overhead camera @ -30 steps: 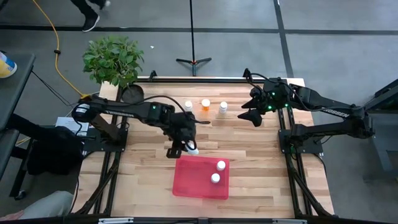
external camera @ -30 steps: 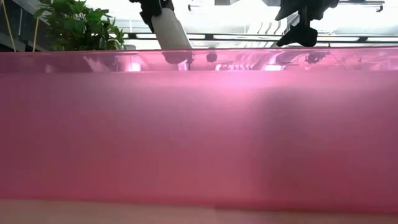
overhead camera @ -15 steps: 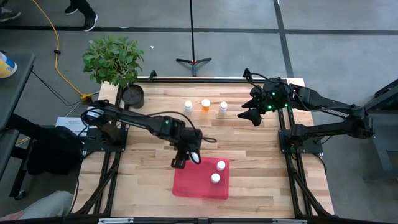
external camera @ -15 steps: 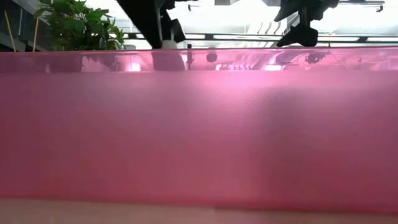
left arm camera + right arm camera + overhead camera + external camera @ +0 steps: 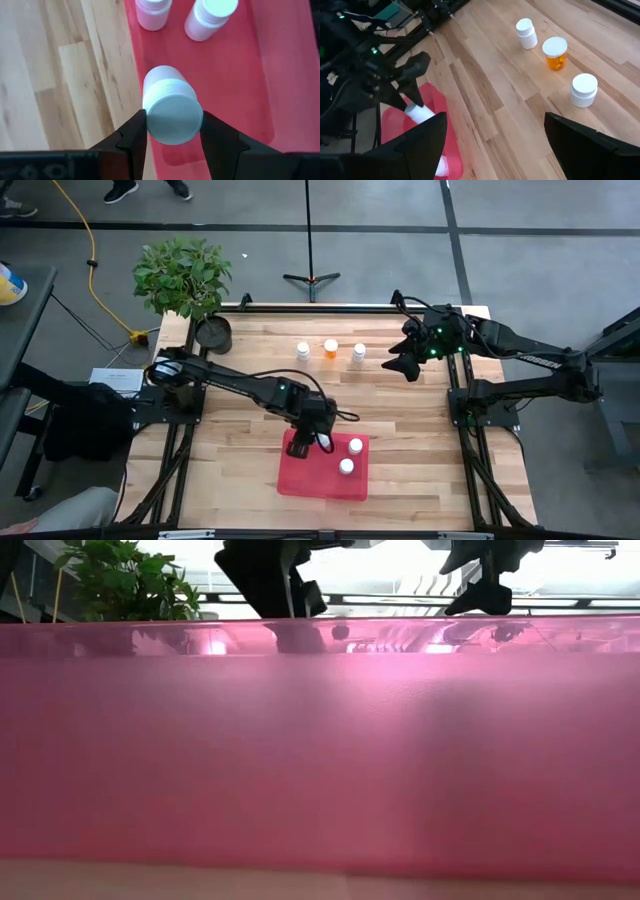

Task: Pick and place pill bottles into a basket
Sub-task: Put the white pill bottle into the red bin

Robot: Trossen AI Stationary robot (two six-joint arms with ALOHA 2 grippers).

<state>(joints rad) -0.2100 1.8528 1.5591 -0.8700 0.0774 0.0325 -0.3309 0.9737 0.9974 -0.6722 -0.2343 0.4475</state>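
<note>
The left gripper is closed on a white pill bottle, its two dark fingers pressed against opposite sides of the body just behind the cap, as the left wrist view shows. The held bottle is tilted rather than upright, its long axis running forward out of the grip and slanting down towards the basket. In the high view the gripper is seen over the basket's far left part, so the bottle still has to be carried to the right, further in over the basket, before release; in the wrist view the wall of the basket is crossed close under the bottle, with bare wooden table just beside it, so little margin is left on that side. Two white bottles are already standing in the basket, near each other and apart from the held one. Three bottles are left in a row at the far side of the table: a white one, the orange one and another white one. The right gripper hangs near that row with its jaws spread wide and nothing between them; it is the nearer arm for those three.
</note>
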